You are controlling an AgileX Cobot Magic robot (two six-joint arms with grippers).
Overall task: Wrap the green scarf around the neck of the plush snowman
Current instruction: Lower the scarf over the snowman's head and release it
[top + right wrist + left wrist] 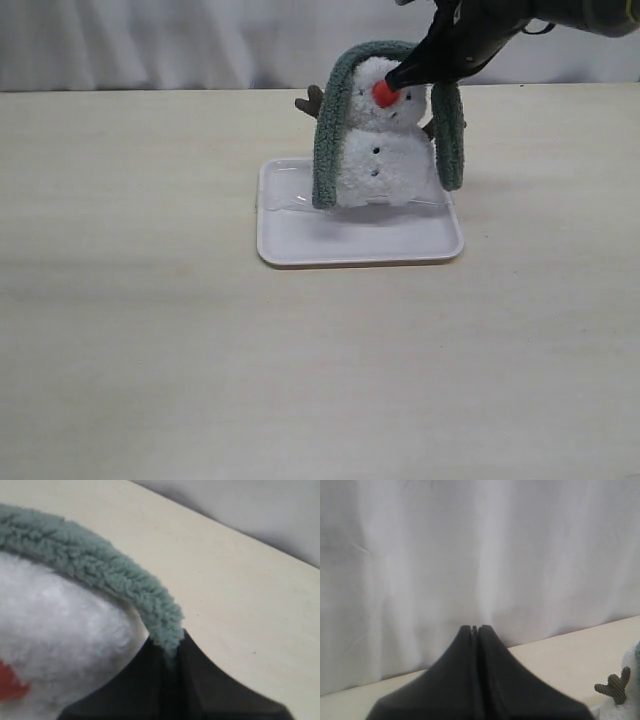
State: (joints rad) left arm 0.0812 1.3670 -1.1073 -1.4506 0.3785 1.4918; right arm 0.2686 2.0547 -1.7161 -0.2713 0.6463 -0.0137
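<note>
The plush snowman stands on a white tray, its orange nose facing the camera. The green scarf arches over its head, one end hanging down each side. My right gripper reaches in from the upper right, level with the head, shut on the scarf; the strip runs into its pinched jaws beside the white head. The head is partly hidden by the arm. My left gripper is shut on nothing, facing the white curtain; one brown twig arm shows at the picture's edge.
A white curtain hangs behind the beige table. The tray lies at the table's middle, with bare tabletop before it and on both sides.
</note>
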